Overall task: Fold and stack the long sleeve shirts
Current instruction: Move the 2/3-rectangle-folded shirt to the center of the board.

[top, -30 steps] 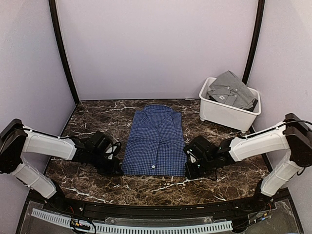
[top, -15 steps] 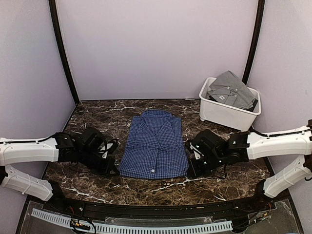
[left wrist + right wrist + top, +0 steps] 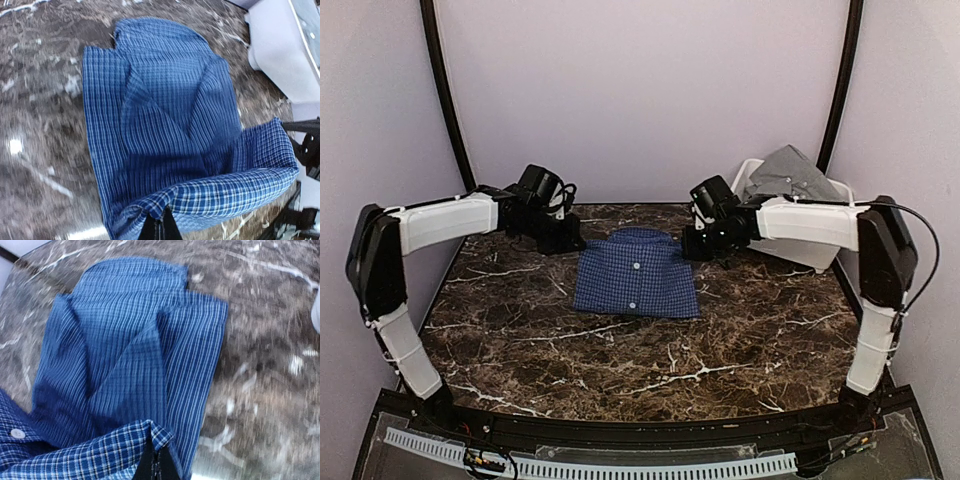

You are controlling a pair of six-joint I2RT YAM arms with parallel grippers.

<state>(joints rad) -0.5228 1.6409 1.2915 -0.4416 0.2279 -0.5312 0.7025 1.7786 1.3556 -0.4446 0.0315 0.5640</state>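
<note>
The navy-blue checked shirt (image 3: 638, 284) lies on the marble table, its bottom half lifted in the air, the collar end still uncovered, two white buttons showing. My left gripper (image 3: 572, 243) is shut on the shirt's hem corner at the far left; the pinch shows in the left wrist view (image 3: 159, 220). My right gripper (image 3: 692, 248) is shut on the other hem corner at the far right, as the right wrist view (image 3: 156, 456) shows. Both wrist views show the shirt (image 3: 165, 125) (image 3: 125, 355) below the lifted hem. The grey shirt (image 3: 793, 180) sits in the white bin (image 3: 785, 236).
The white bin stands at the back right, close behind my right arm. The back wall is just beyond both grippers. The marble table (image 3: 640, 370) stretches toward the near edge, with the arm bases at its front corners.
Both grippers are carrying the shirt's bottom hem from the near end up and toward the far collar end, folding the shirt in half. The arms have swung from low and near to the back.
</note>
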